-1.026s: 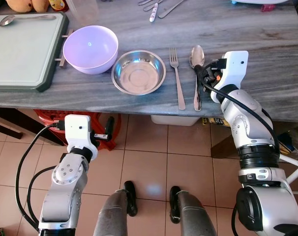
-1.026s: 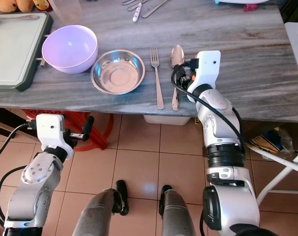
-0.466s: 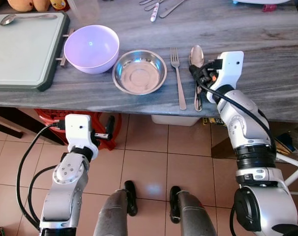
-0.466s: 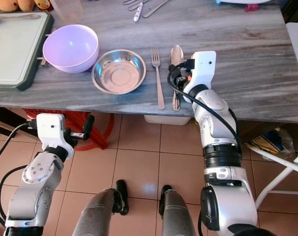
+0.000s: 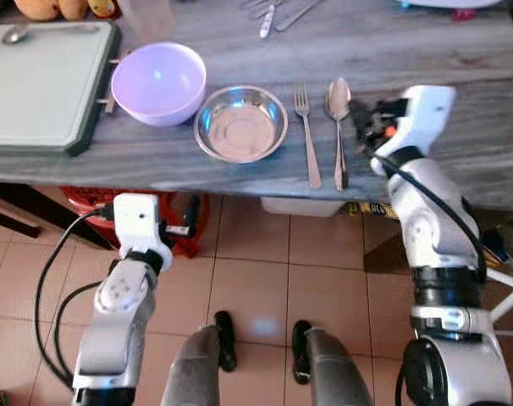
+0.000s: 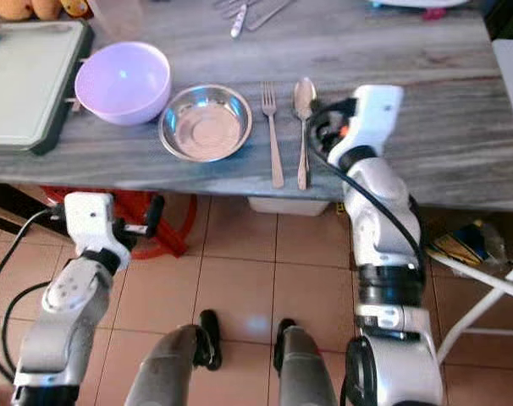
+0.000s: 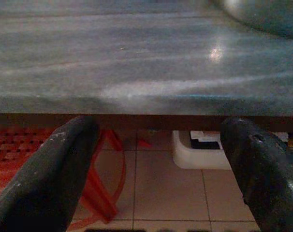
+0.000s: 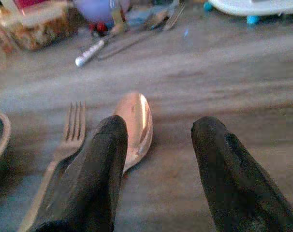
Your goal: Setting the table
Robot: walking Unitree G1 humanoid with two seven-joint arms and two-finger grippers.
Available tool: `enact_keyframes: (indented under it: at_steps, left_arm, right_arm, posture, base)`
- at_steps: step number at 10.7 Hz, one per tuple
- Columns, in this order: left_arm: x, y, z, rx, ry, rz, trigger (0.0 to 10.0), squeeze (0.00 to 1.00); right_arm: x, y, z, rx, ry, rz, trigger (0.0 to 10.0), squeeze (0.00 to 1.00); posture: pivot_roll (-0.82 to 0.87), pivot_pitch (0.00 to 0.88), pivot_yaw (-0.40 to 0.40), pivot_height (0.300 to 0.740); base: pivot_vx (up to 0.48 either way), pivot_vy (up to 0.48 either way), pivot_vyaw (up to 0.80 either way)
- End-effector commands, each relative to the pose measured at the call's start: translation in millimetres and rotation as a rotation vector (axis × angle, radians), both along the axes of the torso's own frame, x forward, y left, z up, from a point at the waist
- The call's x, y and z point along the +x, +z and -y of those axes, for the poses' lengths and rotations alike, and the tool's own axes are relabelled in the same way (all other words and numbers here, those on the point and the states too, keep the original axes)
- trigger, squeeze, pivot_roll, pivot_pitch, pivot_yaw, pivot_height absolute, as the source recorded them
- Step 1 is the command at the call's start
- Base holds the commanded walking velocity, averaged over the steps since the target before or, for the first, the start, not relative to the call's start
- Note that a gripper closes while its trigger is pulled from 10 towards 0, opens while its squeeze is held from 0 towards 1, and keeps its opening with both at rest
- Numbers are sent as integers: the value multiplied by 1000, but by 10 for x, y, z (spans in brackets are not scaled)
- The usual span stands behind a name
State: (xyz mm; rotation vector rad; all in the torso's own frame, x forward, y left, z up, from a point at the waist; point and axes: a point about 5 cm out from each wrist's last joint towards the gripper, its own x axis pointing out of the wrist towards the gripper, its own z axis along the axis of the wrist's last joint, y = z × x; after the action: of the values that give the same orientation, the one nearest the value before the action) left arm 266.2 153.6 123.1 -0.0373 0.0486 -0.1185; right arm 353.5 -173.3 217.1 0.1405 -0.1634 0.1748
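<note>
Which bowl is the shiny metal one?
The steel bowl beside the fork is silver and shallow. The other bowl, next to the green tray, is purple.

Lying at the surface's (image 5: 239,182) far left: green cutting board (image 5: 36,80) carrying a spoon (image 5: 19,32) | standing beneath the surface: red plastic stool (image 5: 91,203), white box (image 5: 303,205) | covering the floor: terracotta tiles (image 5: 265,279) | showing at lower right: white folding-chair leg (image 5: 502,279)
</note>
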Motion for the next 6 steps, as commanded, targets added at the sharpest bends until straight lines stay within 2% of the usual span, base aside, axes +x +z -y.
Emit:
enact_keyframes:
  at_steps: [1,2,3,4,5,6]
  left_arm:
    - [-19,-56,-20,5,10,-18,10000,0]
    - [6,-58,-5,0,9,-11,10000,0]
    - [24,-49,-13,-17,24,11,10000,0]
    - [31,-52,-34,-9,61,26,10000,0]
    - [40,-97,-20,-2,79,14,10000,0]
    - [70,-100,17,-13,75,24,10000,0]
  right_arm:
    - [-34,27,1,19,0,28,10000,0]
    - [-74,85,-19,13,1,73,10000,0]
    - [-136,157,-15,-51,-37,153,10000,0]
    - [-205,147,-4,-98,-81,189,10000,0]
    - [-340,-8,13,-143,-125,180,10000,0]
    - [-488,-204,-28,-131,-131,137,10000,51]
  posture:
    - [-11,277,55,740]
    - [-16,254,51,740]
    - [-20,220,47,740]
    - [-23,205,43,740]
    - [-25,178,41,740]
    - [-33,154,43,740]
  base:
    - [0,0,0]
    - [0,0,0]
    - [0,0,0]
    - [0,0,0]
    - [0,0,0]
    - [0,0,0]
